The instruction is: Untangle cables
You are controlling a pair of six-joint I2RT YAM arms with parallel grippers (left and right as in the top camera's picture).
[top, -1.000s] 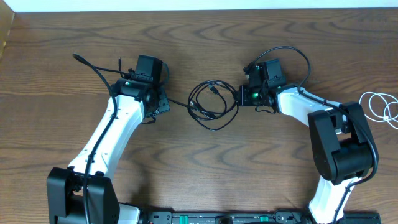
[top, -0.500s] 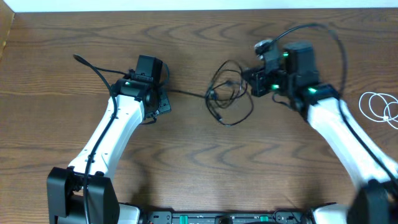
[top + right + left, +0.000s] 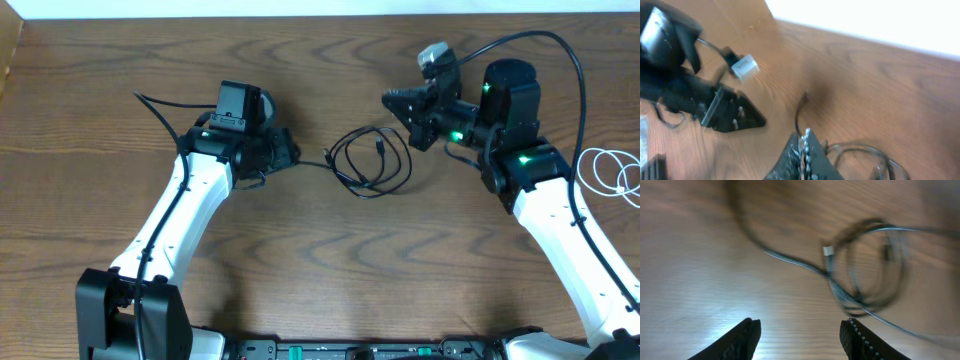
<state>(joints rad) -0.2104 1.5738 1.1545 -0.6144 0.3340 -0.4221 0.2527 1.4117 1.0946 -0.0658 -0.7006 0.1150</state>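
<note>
Nearest the robot's side of the wooden table (image 3: 320, 280), off to the right, the white cable (image 3: 608, 172) lies in loose loops at the table's edge. It is just beside the right forearm and well apart from the other cord.

A little farther out, at mid-table between the two wrists, the black cable (image 3: 372, 160) lies as a loose coil of a few overlapping loops. One small plug end shows inside the loops, and one strand trails left toward the left arm.

About level with that coil, the left gripper (image 3: 800, 336) points at it from the left, low over the wood. Its fingers stand wide apart with only bare table between them, and the coil sits ahead of the tips, blurred in the wrist view.

Farthest out, the right gripper (image 3: 804, 139) is at the coil's far right side, aimed leftward. Its fingers are pressed together, toothed edges meeting. A thin black strand lies on the table beyond their tips, well below them.
</note>
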